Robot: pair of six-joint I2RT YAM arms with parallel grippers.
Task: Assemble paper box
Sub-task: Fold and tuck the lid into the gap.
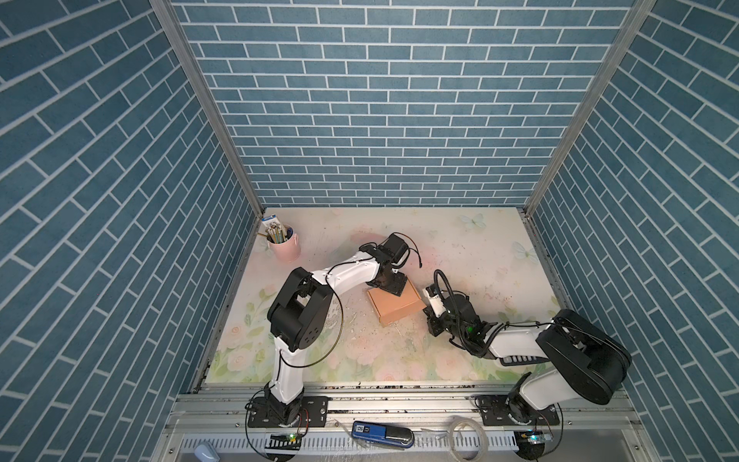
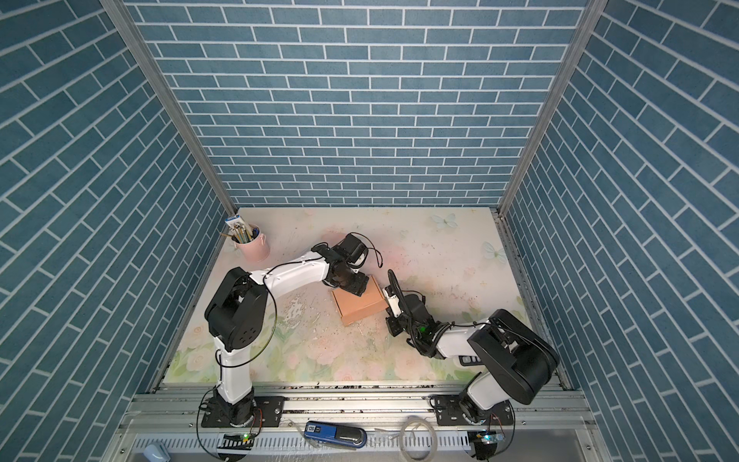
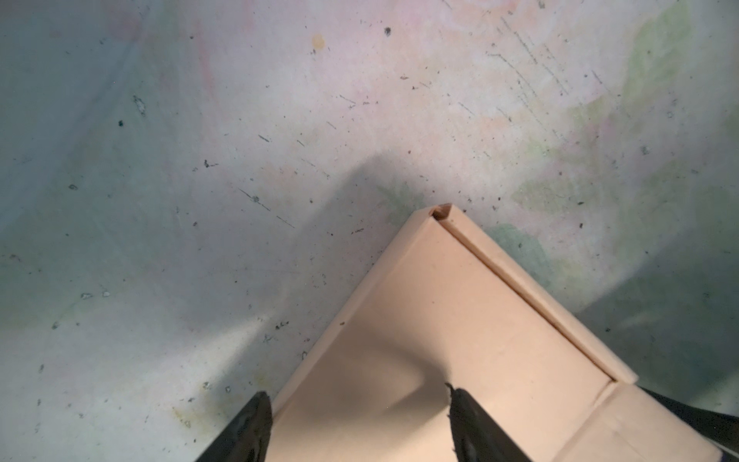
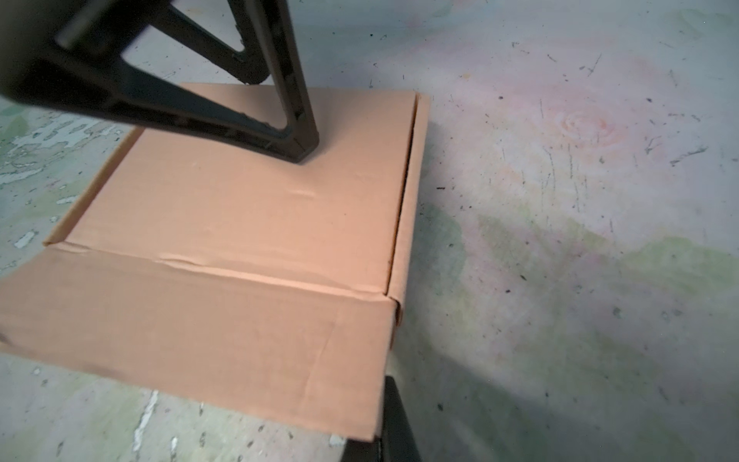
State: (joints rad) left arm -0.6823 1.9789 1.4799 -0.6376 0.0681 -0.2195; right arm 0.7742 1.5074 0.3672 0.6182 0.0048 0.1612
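Observation:
The paper box (image 1: 396,307) is folded but for its front flap, which still sticks out, a peach-orange shallow carton lying flat mid-table in both top views (image 2: 362,306). My left gripper (image 1: 394,289) hangs over its far corner, open. In the left wrist view the left gripper (image 3: 358,392) straddles the box's edge: one finger (image 3: 468,424) rests on the lid (image 3: 460,320), the other (image 3: 256,428) is over the table. The right wrist view shows that finger (image 4: 300,136) pressing the lid (image 4: 248,208). My right gripper (image 4: 394,428) is shut, low at the box's right side, beside the front flap's corner (image 4: 360,400).
A pink cup of pencils (image 1: 284,245) stands at the back left. A dark keypad device (image 1: 520,360) lies partly under my right arm. On the front rail sit a blue device (image 1: 382,432) and coiled clear tubing (image 1: 466,430). Blue brick walls enclose three sides.

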